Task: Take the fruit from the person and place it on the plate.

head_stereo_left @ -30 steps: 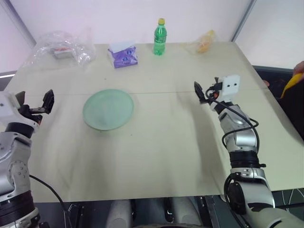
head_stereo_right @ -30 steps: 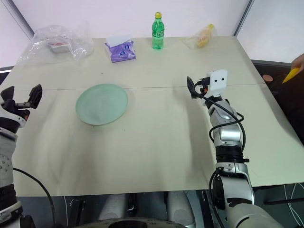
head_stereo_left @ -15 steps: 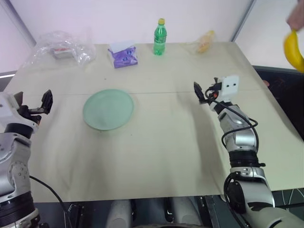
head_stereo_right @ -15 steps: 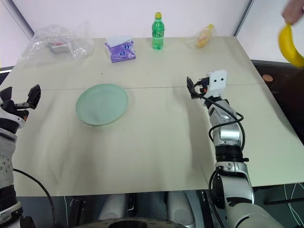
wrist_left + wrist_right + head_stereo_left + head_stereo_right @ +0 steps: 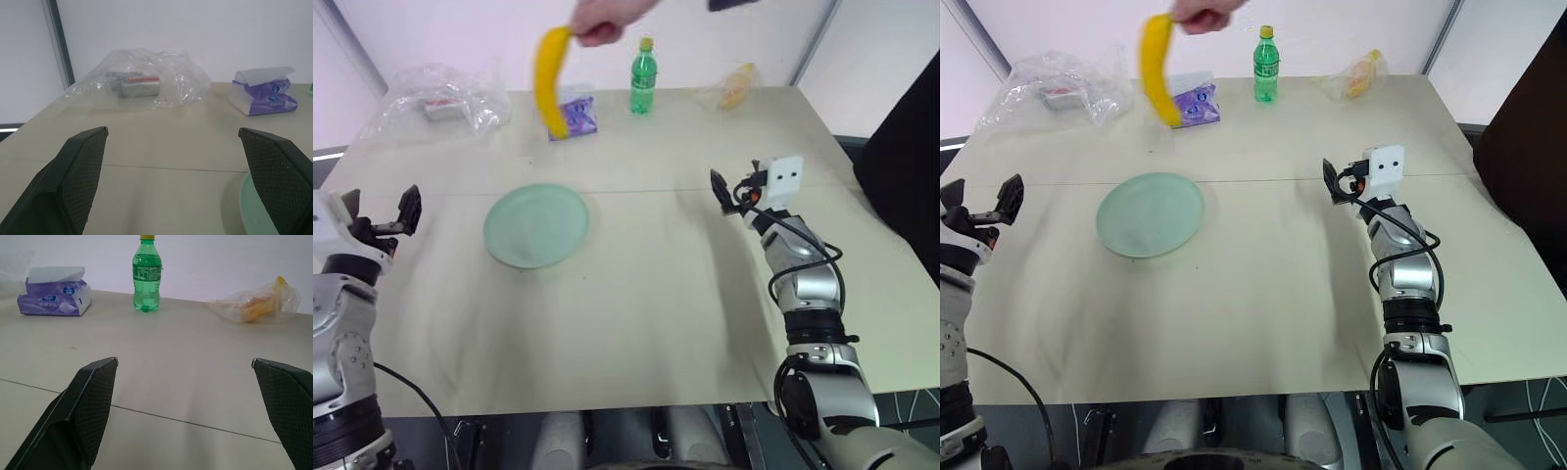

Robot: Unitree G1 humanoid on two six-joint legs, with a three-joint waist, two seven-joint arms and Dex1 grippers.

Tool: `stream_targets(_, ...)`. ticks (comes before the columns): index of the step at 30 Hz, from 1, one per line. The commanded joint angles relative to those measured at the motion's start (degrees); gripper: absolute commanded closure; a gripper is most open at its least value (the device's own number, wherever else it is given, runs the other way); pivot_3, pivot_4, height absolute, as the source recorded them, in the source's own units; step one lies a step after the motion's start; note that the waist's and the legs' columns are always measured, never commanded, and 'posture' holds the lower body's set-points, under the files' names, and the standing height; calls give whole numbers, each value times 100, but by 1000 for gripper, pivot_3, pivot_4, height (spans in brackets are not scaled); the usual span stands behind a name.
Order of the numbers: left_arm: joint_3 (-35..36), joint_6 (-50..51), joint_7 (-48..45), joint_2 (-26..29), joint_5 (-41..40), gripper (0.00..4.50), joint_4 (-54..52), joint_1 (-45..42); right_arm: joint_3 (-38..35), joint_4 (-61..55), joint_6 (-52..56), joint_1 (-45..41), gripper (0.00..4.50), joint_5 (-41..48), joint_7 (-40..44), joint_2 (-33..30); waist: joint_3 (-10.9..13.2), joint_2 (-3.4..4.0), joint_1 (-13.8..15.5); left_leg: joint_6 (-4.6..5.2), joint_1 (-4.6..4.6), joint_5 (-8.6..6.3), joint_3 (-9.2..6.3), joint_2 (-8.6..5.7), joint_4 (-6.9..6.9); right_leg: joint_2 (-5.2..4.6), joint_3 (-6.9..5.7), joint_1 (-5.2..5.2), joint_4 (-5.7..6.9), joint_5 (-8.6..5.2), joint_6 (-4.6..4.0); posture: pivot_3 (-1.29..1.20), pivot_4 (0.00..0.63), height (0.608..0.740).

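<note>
A person's hand [image 5: 602,20] reaches in from the far side and holds a curved yellow banana, the fruit [image 5: 548,83], by its top end. It hangs in the air in front of the purple tissue pack, beyond the pale green plate [image 5: 536,225]. The plate lies flat on the table, left of centre, with nothing on it. My left gripper [image 5: 382,211] is open at the table's left edge, level with the plate and well short of the fruit. My right gripper [image 5: 732,188] is open over the table's right half, far from the fruit. Both wrist views show wide-spread fingers with nothing between them.
Along the far edge stand a green bottle [image 5: 643,76], a purple tissue pack [image 5: 576,117], a crumpled clear bag [image 5: 440,96] at the left and a yellowish item in a clear bag [image 5: 737,86]. The person's dark clothing [image 5: 901,147] fills the right side.
The person's hand has swung the fruit from the far right edge across to above the far left-centre of the table. Dark clothing has come in at the right. Both grippers kept still.
</note>
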Motion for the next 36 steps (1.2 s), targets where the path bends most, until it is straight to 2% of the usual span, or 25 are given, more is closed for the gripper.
stream_targets(1,185,-114,5,96,-6,0,-220,13,-42,-63,-178,-125,31,41,20,-18,0,0,-1,0,0,0,0,0,0,0,0,0,0,0,0,0,150,740)
stream_targets(7,185,-119,-2,100,3,0,-203,27,-14,-132,-122,-136,31,161,207,-1,0,0,0,0,0,0,0,0,0,0,0,0,0,0,0,0,150,740)
stream_targets(10,186,-104,-14,108,-4,0,-203,43,244,-1288,821,127,31,1244,1562,-134,0,0,1,0,0,0,0,0,0,0,0,0,1,0,0,0,150,740)
stream_targets(12,185,-92,-33,122,-10,0,-190,50,432,-2018,1552,290,31,1806,2192,-365,0,0,1,1,0,0,-4,4,-1,3,0,0,0,0,0,0,150,740)
stream_targets(14,157,-64,-93,158,-17,0,-164,57,574,-2527,2094,339,31,2066,2480,-620,0,0,7,1,0,0,-7,6,-1,3,-1,0,1,0,0,0,150,740)
stream_targets(17,-1,106,-373,283,-177,0,-184,-13,619,-2799,2415,260,31,2169,2451,-733,-4,-6,23,1,5,0,-8,4,2,1,-3,8,2,0,0,0,150,740)
stream_targets(20,-218,615,-687,416,-739,0,-286,-405,582,-2857,2529,137,31,2182,2312,-667,-4,-6,110,1,15,0,-7,1,3,2,-4,17,2,-1,-1,0,150,740)
stream_targets(22,-613,747,-894,602,-691,0,-125,-934,598,-2829,2527,72,31,2148,2254,-597,-4,-7,167,0,14,0,-8,1,12,6,-3,17,3,0,-2,0,150,740)
stream_targets(26,-1417,505,-1160,674,-212,0,852,-2283,668,-2703,2396,10,31,2007,2149,-449,-5,-8,238,0,9,0,-10,-4,25,9,-5,25,2,0,0,0,150,740)
stream_targets(30,-1958,-277,-1408,381,380,0,2464,-3515,693,-2662,2266,36,31,1884,2001,-311,-5,-7,234,1,12,1,-5,-3,22,15,-2,24,-1,3,5,0,150,740)
stream_targets(36,-2264,-1289,-1707,8,889,0,4170,-4549,682,-2847,2231,216,31,1831,1813,-239,-5,-7,189,2,2,1,-6,1,19,21,-2,13,-5,3,5,0,150,740)
